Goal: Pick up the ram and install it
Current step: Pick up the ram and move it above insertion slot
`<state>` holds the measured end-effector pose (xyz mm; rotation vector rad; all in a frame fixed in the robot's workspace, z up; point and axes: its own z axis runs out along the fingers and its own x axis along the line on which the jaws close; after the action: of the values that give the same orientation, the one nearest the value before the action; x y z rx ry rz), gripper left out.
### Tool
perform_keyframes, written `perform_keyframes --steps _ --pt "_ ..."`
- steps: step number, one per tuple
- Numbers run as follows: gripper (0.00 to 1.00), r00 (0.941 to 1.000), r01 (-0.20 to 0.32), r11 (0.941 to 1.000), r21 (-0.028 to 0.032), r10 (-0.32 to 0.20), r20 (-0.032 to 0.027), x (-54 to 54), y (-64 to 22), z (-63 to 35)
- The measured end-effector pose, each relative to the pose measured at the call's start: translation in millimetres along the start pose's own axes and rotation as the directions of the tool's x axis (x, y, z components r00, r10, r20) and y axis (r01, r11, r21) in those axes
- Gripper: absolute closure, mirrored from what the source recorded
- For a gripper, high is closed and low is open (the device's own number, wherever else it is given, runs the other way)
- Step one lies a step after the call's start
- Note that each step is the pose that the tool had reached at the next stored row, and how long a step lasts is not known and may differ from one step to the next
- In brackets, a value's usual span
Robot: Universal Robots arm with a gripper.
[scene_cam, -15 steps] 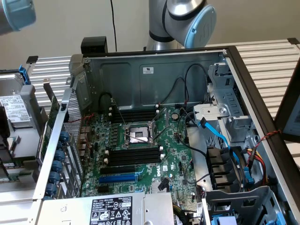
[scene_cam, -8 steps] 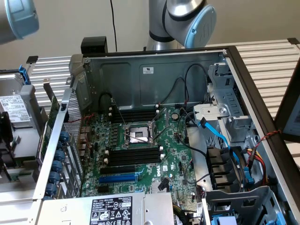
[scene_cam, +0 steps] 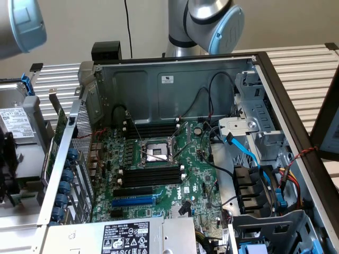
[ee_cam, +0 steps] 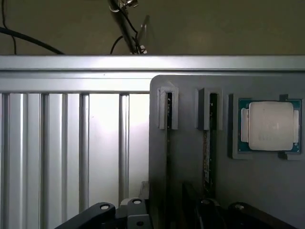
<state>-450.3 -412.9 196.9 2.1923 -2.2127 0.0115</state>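
Note:
In the wrist view a ram stick point(ee_cam: 208, 148) stands on edge in a slot of a grey holder block point(ee_cam: 186, 157), showing its thin green edge. A second slot point(ee_cam: 168, 138) beside it holds another thin dark edge. My gripper point(ee_cam: 162, 217) hangs over the near end of the block, with its black links at the frame's lower edge, close to both slots. In the exterior view the open computer case point(scene_cam: 175, 79) holds the green motherboard point(scene_cam: 193, 185), with black memory slots point(scene_cam: 151, 174) on both sides of the CPU socket point(scene_cam: 156, 152).
A CPU chip point(ee_cam: 269, 126) lies in a recess of the holder block. A slatted metal table point(ee_cam: 62, 152) lies beside the block. In the case are a long blue slot point(scene_cam: 135, 201), blue cables point(scene_cam: 246, 151), a drive cage point(scene_cam: 259, 121) and the power supply point(scene_cam: 124, 237). The arm point(scene_cam: 212, 21) rises behind the case.

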Motion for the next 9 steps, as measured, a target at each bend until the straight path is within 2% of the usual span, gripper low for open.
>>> perform_keyframes --steps 1,2,3,5,9 --pt "0.60 1.0000 -0.002 1.0000 -0.0001 0.002 0.0000 0.0 0.0 0.1" --pt "0.73 1.0000 -0.004 1.0000 -0.0002 0.004 -0.0001 -0.1 0.0 0.1" --pt "0.73 1.0000 -0.006 1.0000 -0.0002 0.006 0.0001 -0.1 0.0 0.2" --pt "0.85 1.0000 -0.008 1.0000 0.0000 0.008 0.0004 -0.1 0.0 -0.8" --pt "0.86 0.9999 -0.011 0.9999 0.0013 0.011 0.0002 0.3 0.2 -15.0"
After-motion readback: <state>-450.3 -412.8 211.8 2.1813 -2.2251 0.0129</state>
